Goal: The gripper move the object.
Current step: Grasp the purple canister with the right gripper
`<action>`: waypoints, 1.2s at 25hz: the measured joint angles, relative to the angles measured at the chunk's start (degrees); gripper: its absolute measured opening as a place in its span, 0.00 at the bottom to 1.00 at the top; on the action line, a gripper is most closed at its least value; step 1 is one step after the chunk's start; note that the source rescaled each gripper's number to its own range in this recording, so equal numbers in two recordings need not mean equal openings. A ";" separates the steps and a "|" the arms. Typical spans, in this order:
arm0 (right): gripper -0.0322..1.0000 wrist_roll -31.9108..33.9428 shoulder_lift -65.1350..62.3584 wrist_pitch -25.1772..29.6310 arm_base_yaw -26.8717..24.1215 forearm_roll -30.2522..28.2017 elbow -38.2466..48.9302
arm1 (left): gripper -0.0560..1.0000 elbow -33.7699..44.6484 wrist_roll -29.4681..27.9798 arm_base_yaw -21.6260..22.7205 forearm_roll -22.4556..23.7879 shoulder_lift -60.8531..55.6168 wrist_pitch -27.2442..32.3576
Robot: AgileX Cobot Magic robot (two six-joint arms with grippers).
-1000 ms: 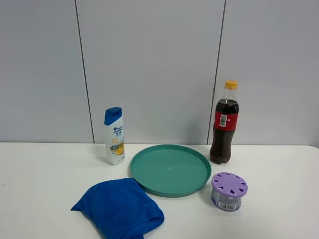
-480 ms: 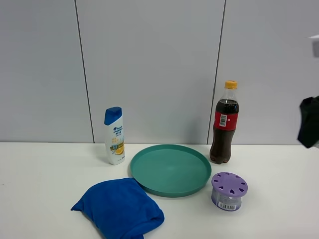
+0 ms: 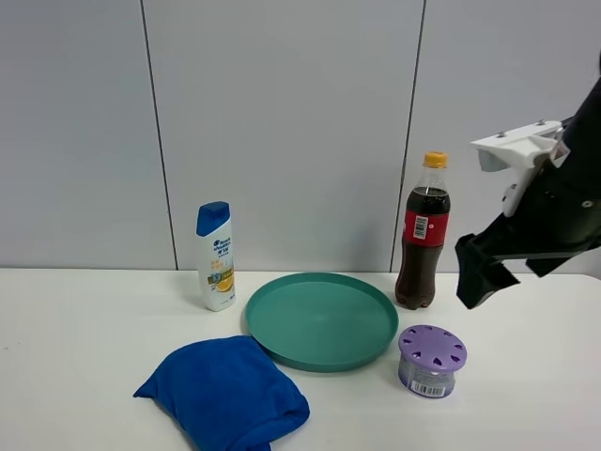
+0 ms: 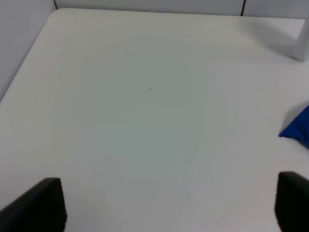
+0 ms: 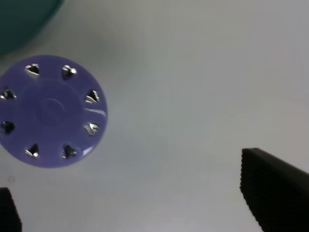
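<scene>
The small clear jar with a lilac pierced lid and barcode label stands on the white table, front right of the green plate. In the right wrist view its lid lies off to one side of the fingers. My right gripper, black with a white angular block, hangs above and to the right of the jar, apart from it. It is open and empty, with both dark fingertips in view. My left gripper is open and empty over bare table and does not show in the exterior view.
A green round plate sits mid-table. A cola bottle stands behind the jar, a white shampoo bottle at back left, and a blue cloth bundle at front left, its edge in the left wrist view.
My right arm has come in from the right edge of the exterior view and moved left and down towards the jar. The jar and other objects have not moved.
</scene>
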 joint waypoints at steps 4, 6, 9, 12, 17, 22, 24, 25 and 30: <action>0.76 -2.70 3.32 -3.29 2.18 3.50 0.00 | 1.00 0.00 0.00 0.00 0.00 0.00 0.00; 0.85 -3.83 4.86 -3.79 2.56 4.42 0.00 | 1.00 0.00 0.00 0.00 0.00 0.00 0.00; 0.96 -4.80 7.47 -3.86 2.62 4.09 -0.05 | 1.00 0.00 0.00 0.00 0.00 0.00 0.00; 0.99 -5.39 9.37 -5.09 2.73 3.96 -0.05 | 1.00 0.00 0.00 0.00 0.00 0.00 0.00; 1.00 -6.16 12.56 -8.00 2.73 3.97 -0.05 | 1.00 0.00 0.00 0.00 0.00 0.00 0.00; 1.00 -6.16 16.31 -10.73 2.73 3.97 -0.05 | 1.00 0.00 0.00 0.00 0.00 0.00 0.00; 1.00 -6.16 16.90 -12.40 2.73 3.97 -0.05 | 1.00 0.00 0.00 0.00 0.00 0.00 0.00; 1.00 -6.16 17.07 -13.22 2.73 3.91 -0.05 | 1.00 0.00 0.00 0.00 0.00 0.00 0.00; 1.00 -6.16 18.53 -16.95 2.73 3.91 -0.05 | 1.00 0.00 0.00 0.00 0.00 0.00 0.00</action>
